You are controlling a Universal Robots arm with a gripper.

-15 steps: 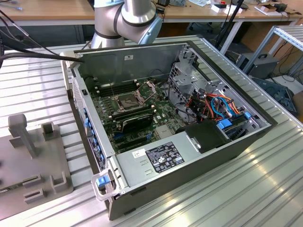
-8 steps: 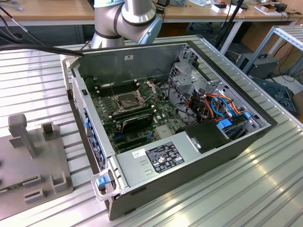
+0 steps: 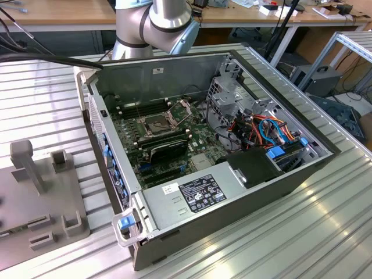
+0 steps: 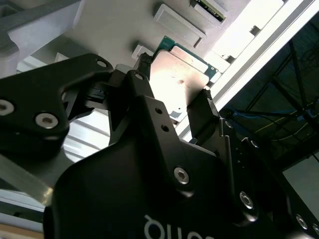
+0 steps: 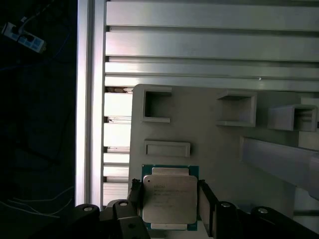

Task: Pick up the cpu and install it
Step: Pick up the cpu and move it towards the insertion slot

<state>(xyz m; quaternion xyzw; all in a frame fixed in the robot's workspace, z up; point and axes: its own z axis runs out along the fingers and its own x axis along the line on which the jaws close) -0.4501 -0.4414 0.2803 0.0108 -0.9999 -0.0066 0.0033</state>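
The cpu (image 5: 169,198) (image 4: 180,74) is a flat square chip with a silver-grey top on a green board. In both wrist views it sits between my two black fingers. My gripper (image 5: 170,199) (image 4: 175,78) is shut on it, with one fingertip (image 5: 135,193) against one edge and the other fingertip (image 5: 206,200) against the opposite edge. It is over the grey fixture plate (image 5: 219,149); whether it rests on the plate or is lifted I cannot tell. In the exterior view the motherboard's cpu socket (image 3: 157,123) lies open inside the computer case (image 3: 232,192), its bracket (image 3: 181,107) swung up.
The grey fixture plate (image 3: 40,197) with raised holders lies on the ribbed aluminium table (image 3: 302,232) at the exterior view's left of the case. The arm's base (image 3: 154,23) stands behind the case. A drive cage (image 3: 229,99), cables (image 3: 270,131) and a power supply (image 3: 192,195) crowd the case.
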